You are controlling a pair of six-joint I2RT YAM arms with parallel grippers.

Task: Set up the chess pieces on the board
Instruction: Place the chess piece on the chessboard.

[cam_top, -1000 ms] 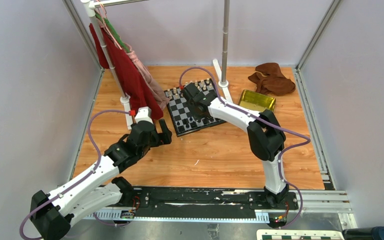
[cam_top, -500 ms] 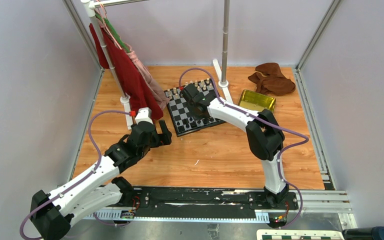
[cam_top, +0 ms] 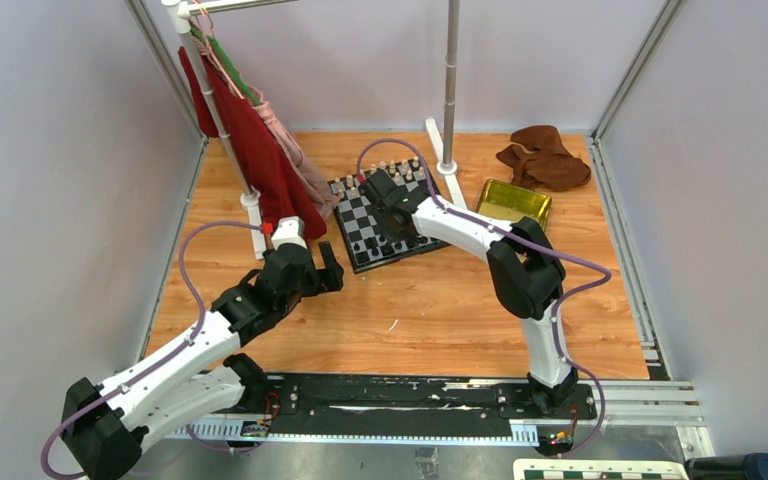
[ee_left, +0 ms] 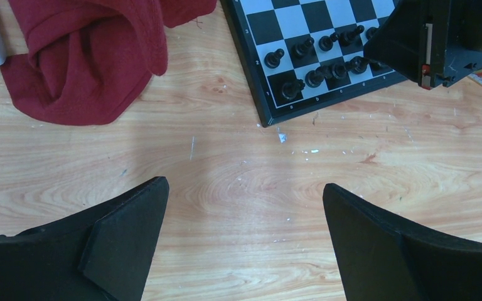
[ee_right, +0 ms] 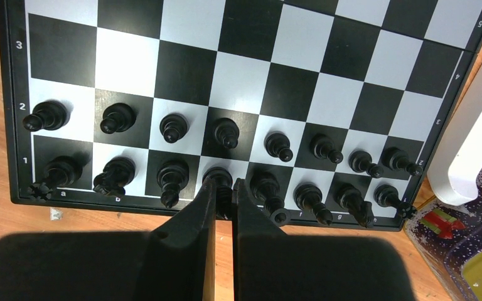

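The board (cam_top: 358,212) lies at the back middle of the table. Cream chess pieces (cam_top: 392,167) stand along its far edge. Black pieces (ee_right: 172,127) fill the two near rows. My right gripper (ee_right: 224,189) hangs over the board's near edge, shut on a black piece (ee_right: 221,177) that stands on the back row's fourth square. In the top view the right gripper (cam_top: 380,195) covers part of the board. My left gripper (ee_left: 245,188) is wide open over bare wood, just short of the board's corner (ee_left: 265,119), with nothing between its fingers.
A red cloth (cam_top: 255,140) hangs from a rack and trails onto the table left of the board. The rack's white foot (ee_right: 471,144) sits by the board's right edge. A gold tin (cam_top: 513,200) and a brown cloth (cam_top: 545,155) lie at the back right.
My right arm has come down slightly over the board, its jaws staying shut. The left arm has not moved.
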